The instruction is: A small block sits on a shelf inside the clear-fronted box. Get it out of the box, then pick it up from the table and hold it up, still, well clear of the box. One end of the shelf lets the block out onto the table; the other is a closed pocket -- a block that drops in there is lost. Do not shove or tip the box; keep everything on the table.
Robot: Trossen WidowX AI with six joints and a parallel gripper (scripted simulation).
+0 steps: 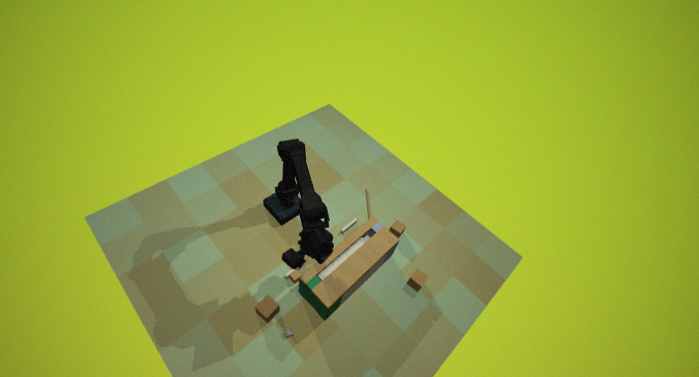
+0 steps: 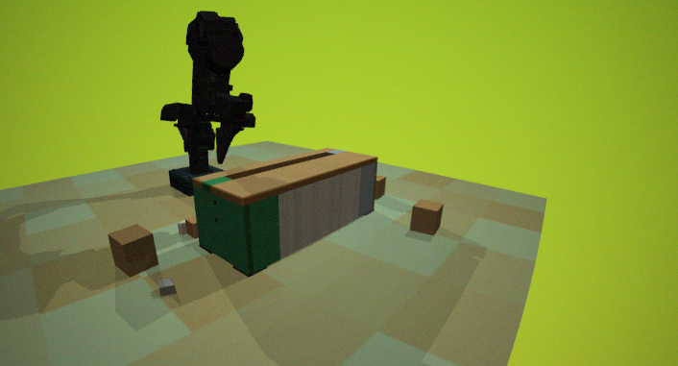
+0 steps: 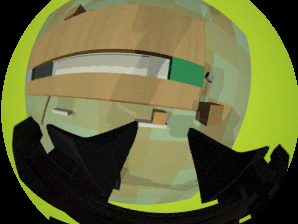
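Observation:
A small orange-brown block [image 1: 294, 276] [image 2: 191, 227] [image 3: 159, 117] sits on the table just outside the box, on its arm side near the green end. Whether it touches the box is not clear. The box [image 1: 363, 260] [image 2: 312, 173] [image 3: 117, 30] stands upright, with a wooden top, a long slot, a green end and a blue-grey end. My gripper [image 1: 307, 261] [image 2: 204, 156] [image 3: 163, 128] is open and empty. It hangs above the table on the arm side of the box, higher than the block. In the wrist view the block shows beyond the fingertips, between them.
White strips [image 1: 349, 226] [image 3: 62, 111] lie along the arm side, one by the block. A thin stick [image 1: 367, 201] is near the blue-grey end. Larger brown blocks [image 1: 267, 308] [image 2: 426, 217] and a small grey cube [image 1: 289, 332] [image 2: 167, 287] [image 3: 209, 77] stand around the box.

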